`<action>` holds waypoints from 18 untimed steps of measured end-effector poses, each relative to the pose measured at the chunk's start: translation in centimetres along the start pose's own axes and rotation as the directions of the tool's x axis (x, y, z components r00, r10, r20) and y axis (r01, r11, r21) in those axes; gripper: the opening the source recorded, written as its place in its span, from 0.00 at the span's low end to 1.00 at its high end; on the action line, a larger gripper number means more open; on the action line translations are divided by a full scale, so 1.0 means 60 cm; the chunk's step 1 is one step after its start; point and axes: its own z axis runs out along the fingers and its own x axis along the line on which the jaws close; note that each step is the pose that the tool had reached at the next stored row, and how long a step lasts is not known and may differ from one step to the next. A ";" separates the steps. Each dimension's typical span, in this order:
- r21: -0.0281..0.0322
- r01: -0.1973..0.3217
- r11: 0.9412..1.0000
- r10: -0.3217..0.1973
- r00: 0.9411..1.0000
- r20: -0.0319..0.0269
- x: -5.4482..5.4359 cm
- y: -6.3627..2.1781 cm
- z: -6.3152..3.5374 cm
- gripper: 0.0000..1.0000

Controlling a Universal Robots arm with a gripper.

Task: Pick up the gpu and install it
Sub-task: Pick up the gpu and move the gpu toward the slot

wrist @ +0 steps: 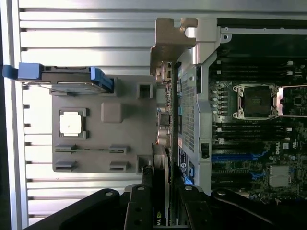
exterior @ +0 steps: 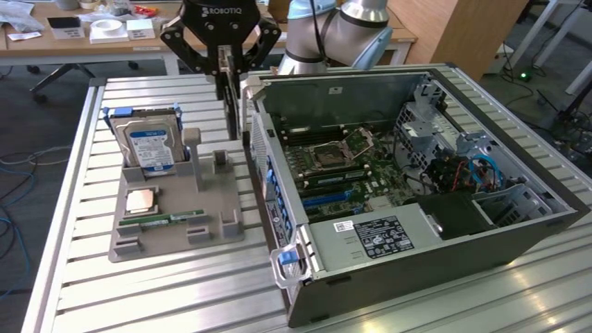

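My gripper hangs at the back of the table, shut on the gpu. The card is seen edge-on, a thin dark strip pointing straight down from the fingers. It hangs in the air above the gap between the grey holder and the side wall of the open computer case. In the wrist view the gpu runs out from between the two black fingers, and its silver bracket is at the far end. The motherboard with its blue slots lies exposed inside the case.
The grey holder carries a blue-labelled hard drive standing upright, a processor chip and a narrow RAM stick. Everything rests on a slatted aluminium table. Desks with boxes stand behind it.
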 end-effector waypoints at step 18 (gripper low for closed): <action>0.000 0.000 1.000 0.000 1.000 0.000 -0.057 0.002 0.002 0.26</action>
